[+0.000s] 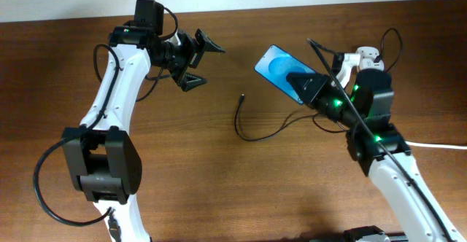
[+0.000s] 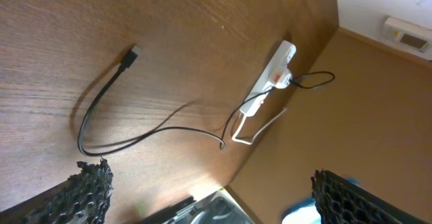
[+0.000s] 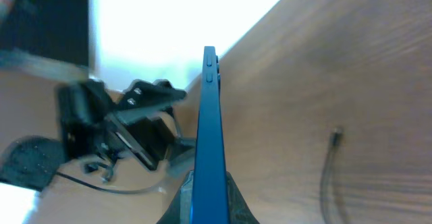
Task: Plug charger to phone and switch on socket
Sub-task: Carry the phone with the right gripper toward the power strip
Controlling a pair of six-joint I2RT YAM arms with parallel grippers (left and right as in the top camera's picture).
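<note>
As far as I can judge, no part of the task is finished: 1 step is prepared and 2 are left. Nearest, the charger (image 1: 241,129) lies loose on the table (image 1: 219,198) in a curl. Its plug tip (image 1: 242,96) is free and well apart from the phone. Beyond it, the right gripper (image 1: 300,83) is clamped tight on 1 short end of the phone (image 1: 276,65). It holds the phone at the right of the table, apparently lifted off the wood. On the other side, the left gripper (image 1: 203,63) hangs with its jaws wide apart and nothing between them, near the plug but not touching it. Farthest, at the table's edge, the socket (image 2: 273,72) seems to carry the charger's other end. I cannot tell whether its switch is on. So the plug has to be picked up and seated, and the switch pressed.

In the overhead view the phone's long axis runs diagonally, from the right gripper at lower right to its free short edge at upper left, which points toward the left gripper. The right wrist view shows it edge-on, a thin blue blade. The plug tip points away from the robot.
</note>
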